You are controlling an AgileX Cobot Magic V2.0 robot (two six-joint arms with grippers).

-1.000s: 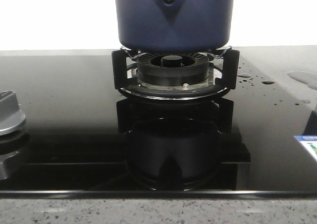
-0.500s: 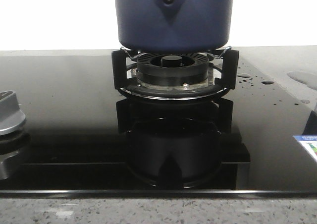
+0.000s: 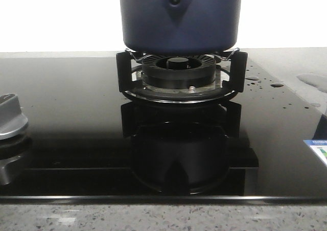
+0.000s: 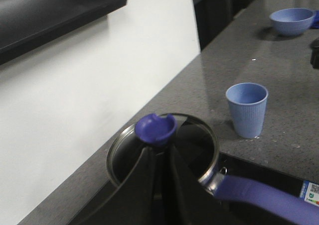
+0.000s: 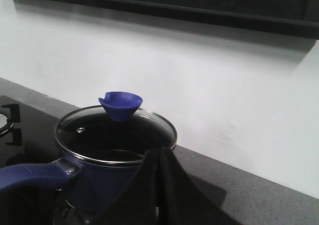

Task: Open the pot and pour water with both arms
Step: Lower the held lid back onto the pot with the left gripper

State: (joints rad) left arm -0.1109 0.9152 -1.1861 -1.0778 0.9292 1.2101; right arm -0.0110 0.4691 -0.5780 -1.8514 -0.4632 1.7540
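Observation:
The navy pot point(image 3: 179, 21) stands on the burner support point(image 3: 122, 72), its top cut off in the front view. A glass lid point(image 5: 114, 135) with a blue knob point(image 5: 121, 105) covers it, and nothing touches the knob. In the left wrist view my left gripper point(image 4: 160, 149) is held back from the pot, slightly open, with the knob point(image 4: 155, 129) past its tips. My right gripper point(image 5: 159, 151) is shut and empty beside the pot wall point(image 5: 99, 185). The pot's blue handle point(image 4: 264, 197) sticks out sideways. Water point(image 3: 276, 84) lies as drops on the cooktop's right side.
A light-blue paper cup point(image 4: 246, 109) stands on the grey counter beside the cooktop, with a blue bowl point(image 4: 292, 21) farther off. A silver stove knob point(image 3: 10, 116) sits at the cooktop's left and a sticker point(image 3: 317, 152) at its right edge. A white wall runs behind the pot.

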